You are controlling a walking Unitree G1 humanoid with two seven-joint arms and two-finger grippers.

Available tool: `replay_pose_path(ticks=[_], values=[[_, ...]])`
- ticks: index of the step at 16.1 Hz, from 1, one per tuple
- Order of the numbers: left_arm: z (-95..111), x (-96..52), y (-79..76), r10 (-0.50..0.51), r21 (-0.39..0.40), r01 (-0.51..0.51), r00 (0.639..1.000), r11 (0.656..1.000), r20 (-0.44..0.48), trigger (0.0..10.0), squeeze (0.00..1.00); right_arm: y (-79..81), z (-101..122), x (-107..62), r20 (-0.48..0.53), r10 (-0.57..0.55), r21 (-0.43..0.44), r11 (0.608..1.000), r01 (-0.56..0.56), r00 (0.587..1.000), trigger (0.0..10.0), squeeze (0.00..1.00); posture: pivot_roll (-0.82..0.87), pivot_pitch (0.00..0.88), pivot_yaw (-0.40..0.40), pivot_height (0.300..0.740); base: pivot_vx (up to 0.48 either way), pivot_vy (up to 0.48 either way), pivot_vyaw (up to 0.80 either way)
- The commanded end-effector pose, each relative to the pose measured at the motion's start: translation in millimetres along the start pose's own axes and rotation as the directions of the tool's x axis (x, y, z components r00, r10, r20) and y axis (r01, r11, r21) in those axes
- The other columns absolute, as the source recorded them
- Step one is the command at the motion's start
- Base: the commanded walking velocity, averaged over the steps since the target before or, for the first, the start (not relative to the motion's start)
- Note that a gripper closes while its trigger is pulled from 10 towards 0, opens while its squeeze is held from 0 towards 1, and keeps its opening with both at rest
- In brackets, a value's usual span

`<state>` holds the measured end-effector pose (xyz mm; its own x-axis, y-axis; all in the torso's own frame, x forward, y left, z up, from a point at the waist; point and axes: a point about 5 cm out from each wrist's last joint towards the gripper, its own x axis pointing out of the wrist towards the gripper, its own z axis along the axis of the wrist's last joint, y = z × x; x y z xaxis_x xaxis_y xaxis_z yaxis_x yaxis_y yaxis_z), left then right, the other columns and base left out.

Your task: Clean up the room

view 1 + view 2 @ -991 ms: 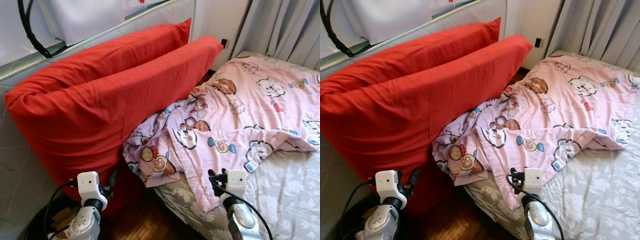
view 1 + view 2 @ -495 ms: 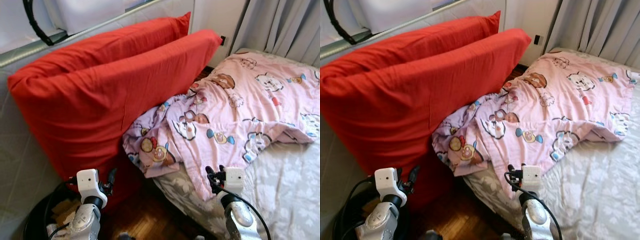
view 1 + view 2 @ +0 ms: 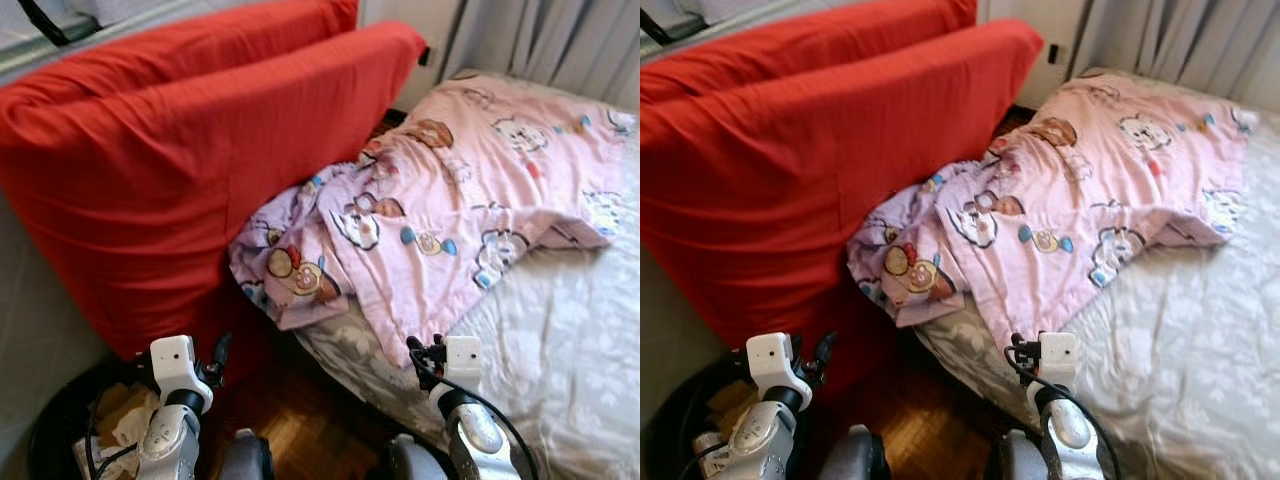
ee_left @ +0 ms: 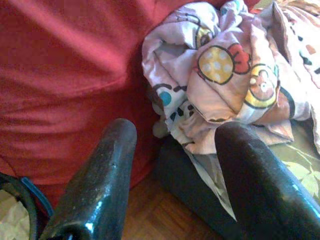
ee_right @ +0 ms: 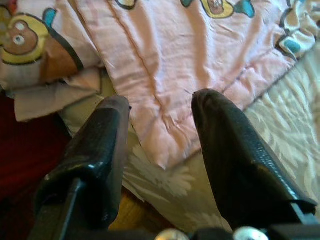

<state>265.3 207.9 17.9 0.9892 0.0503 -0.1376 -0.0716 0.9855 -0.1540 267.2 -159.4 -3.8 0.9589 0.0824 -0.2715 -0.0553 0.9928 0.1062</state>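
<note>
A pink cartoon-print blanket (image 3: 450, 190) lies rumpled across the bed. Its bunched end (image 4: 225, 75) hangs over the bed's corner against one big folded red mattress (image 3: 170, 170). The mattress leans on the wall to the left. My left gripper (image 4: 178, 130) is held low and open, with nothing in it, in front of the bunched end and the red mattress (image 4: 60, 75). My right gripper (image 5: 161, 99) is also open and empty, just short of the blanket's hanging edge (image 5: 165, 65) at the bed's near side.
The bed's grey floral sheet (image 3: 570, 340) stretches to the right. A black bin (image 3: 45, 455) holding crumpled paper stands at the lower left. Dark wooden floor (image 3: 310, 420) shows between bin and bed. Grey curtains (image 3: 560, 35) hang behind the bed.
The camera has tipped downward and moved a little closer, so the whole scene has shifted up and the floor shows more. Both grippers keep their low, open pose.
</note>
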Motion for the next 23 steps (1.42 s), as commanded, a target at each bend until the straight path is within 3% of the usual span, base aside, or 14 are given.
replay_pose_path(ticks=[1,4,9,18,23], values=[[0,-1.0,1.4,0.007,-0.009,-0.007,1.000,1.000,-0.006,10.0,0.00,-2.6,-4,-2.5,-0.017,-0.007,0.008,1.000,0.008,1.000,10.0,0.00,0.00,0.151,0.003,0.637,0.000,0.000,0.00],[-2,-0.9,1.5,0.005,0.020,-0.004,1.000,1.000,-0.026,10.0,0.00,-2.7,-8,-3.4,-0.040,0.002,-0.030,1.000,-0.003,0.999,10.0,0.00,0.00,0.154,0.004,0.637,0.000,0.000,0.00],[-3,-2.3,1.1,-0.004,0.007,0.004,1.000,1.000,-0.029,10.0,0.00,-2.0,-13,-5.1,-0.057,0.014,-0.021,1.000,-0.015,0.998,10.0,0.00,0.00,0.161,0.008,0.637,0.048,0.000,0.76],[-2,-2.4,-0.7,-0.019,0.013,0.019,0.999,1.000,-0.037,10.0,0.00,-13.2,-17,-5.8,-0.089,-0.081,0.015,0.996,0.082,0.993,10.0,0.00,0.00,0.162,0.013,0.637,0.273,0.000,0.00],[-2,-2.1,-2.2,-0.027,0.010,0.028,0.999,1.000,-0.035,10.0,0.00,-23.1,-21,-5.4,-0.151,-0.176,0.076,0.979,0.189,0.973,10.0,0.00,0.01,0.156,0.015,0.637,0.234,0.000,-0.22]])
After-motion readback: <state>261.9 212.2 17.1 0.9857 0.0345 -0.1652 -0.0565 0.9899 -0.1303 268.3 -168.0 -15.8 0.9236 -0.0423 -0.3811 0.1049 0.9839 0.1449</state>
